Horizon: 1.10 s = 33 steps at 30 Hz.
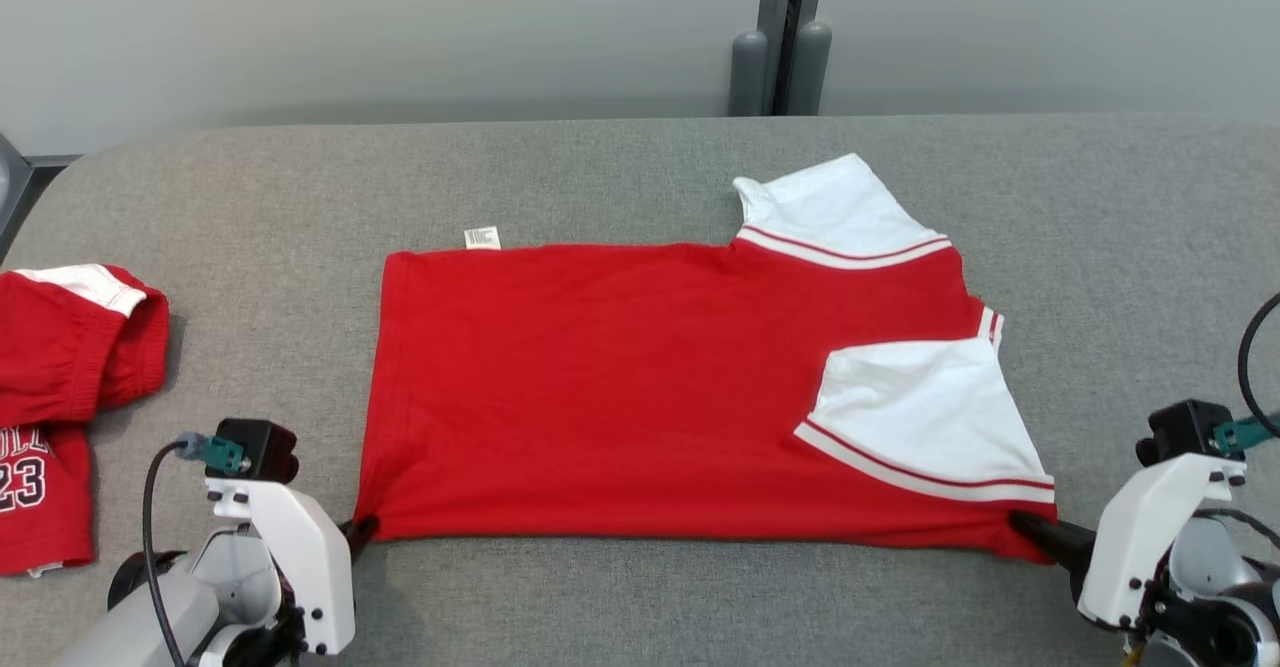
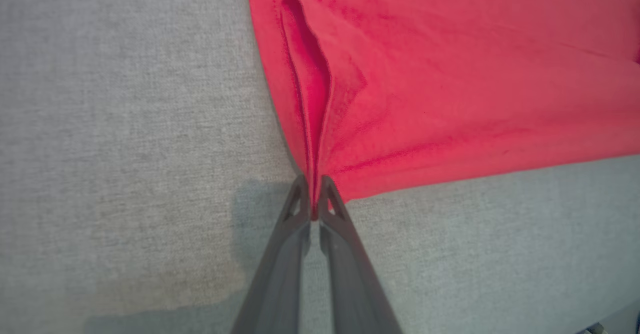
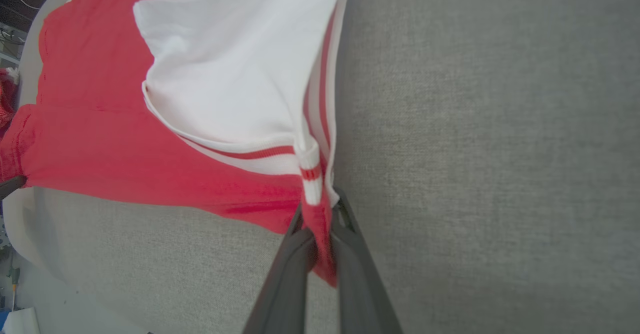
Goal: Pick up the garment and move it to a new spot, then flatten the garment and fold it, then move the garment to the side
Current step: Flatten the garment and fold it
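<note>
The red-and-white garment (image 1: 620,387) is lying spread out at the middle of the grey tabletop (image 1: 640,607), one white sleeve (image 1: 930,407) lying over its red body. We are clamping our left claw (image 1: 360,529) on its near left corner and our right claw (image 1: 1022,524) on its near right corner, beside the striped cuff. A second red garment (image 1: 60,387) is lying crumpled at the tabletop's left end, well apart.

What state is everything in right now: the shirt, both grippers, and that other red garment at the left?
Red shirt: spread out with its near edge held up off the table, near white sleeve folded onto its body.
Left gripper: shut on the shirt's near hem corner.
Right gripper: shut on the shirt's near sleeve-side corner.
Other red garment: bunched, lying apart at the table's left, untouched.
</note>
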Motion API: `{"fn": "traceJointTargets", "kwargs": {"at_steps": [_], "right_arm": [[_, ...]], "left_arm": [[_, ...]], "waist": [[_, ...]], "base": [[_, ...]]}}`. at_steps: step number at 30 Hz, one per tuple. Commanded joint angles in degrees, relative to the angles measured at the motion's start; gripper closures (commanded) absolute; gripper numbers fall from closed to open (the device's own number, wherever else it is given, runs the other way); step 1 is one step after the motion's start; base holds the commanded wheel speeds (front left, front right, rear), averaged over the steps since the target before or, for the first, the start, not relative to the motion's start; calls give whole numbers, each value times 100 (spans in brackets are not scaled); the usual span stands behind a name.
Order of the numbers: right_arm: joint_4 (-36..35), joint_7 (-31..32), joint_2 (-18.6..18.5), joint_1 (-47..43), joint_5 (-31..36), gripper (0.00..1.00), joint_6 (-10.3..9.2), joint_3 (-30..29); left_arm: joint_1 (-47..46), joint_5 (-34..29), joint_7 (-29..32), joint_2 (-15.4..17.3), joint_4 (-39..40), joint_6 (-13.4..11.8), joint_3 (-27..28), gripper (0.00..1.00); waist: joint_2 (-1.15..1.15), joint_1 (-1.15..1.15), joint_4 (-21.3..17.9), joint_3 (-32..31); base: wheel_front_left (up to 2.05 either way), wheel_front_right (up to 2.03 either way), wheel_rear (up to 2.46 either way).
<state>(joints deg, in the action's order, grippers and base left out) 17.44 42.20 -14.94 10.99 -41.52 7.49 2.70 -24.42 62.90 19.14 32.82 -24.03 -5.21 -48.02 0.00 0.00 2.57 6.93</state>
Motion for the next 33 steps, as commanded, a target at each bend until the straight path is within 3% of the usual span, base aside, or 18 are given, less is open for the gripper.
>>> {"fn": "traceJointTargets", "kwargs": {"at_steps": [1,15,25,26,27,28,29,30,31,33], "right_arm": [[-137,33,-62,-199,-19,100,2,-54],[-1826,415,339,-1761,195,100,3,-725],[-2431,697,643,-2185,399,100,3,-1161],[-2460,727,661,-2196,417,95,3,-1181],[-2486,752,673,-2196,437,63,3,-1201],[-2507,779,683,-2180,448,51,3,-1217],[-2526,773,699,-2167,445,17,3,-1223],[-2539,795,714,-2159,458,0,3,-1224],[-2544,811,724,-2152,472,0,3,-1228],[-2568,811,723,-2147,497,0,3,-1239]], "left_arm": [[157,-8,0,129,128,-94,-1,100],[1281,144,-60,765,1976,-1015,67,100],[1600,240,-60,936,2380,-1239,108,100],[1593,240,-43,942,2377,-1248,97,100],[1570,241,-37,941,2378,-1254,98,100],[1554,246,-39,936,2379,-1258,105,94],[1549,248,-37,930,2376,-1255,106,60],[1539,244,-41,924,2374,-1254,106,9],[1526,232,-59,918,2370,-1256,111,0],[1512,204,-43,917,2359,-1261,90,0]], "waist": [[0,0,21,-117],[0,0,59,-224],[0,0,111,-163],[0,0,111,-160],[0,0,110,-155],[0,0,111,-152],[0,0,111,-148],[0,0,111,-145],[0,0,112,-145],[0,0,113,-157]], "base": [[0,0,0],[0,0,0],[0,0,0],[0,0,0],[0,0,0],[0,0,0],[0,0,0],[0,0,0],[0,0,0],[0,0,0]]}}
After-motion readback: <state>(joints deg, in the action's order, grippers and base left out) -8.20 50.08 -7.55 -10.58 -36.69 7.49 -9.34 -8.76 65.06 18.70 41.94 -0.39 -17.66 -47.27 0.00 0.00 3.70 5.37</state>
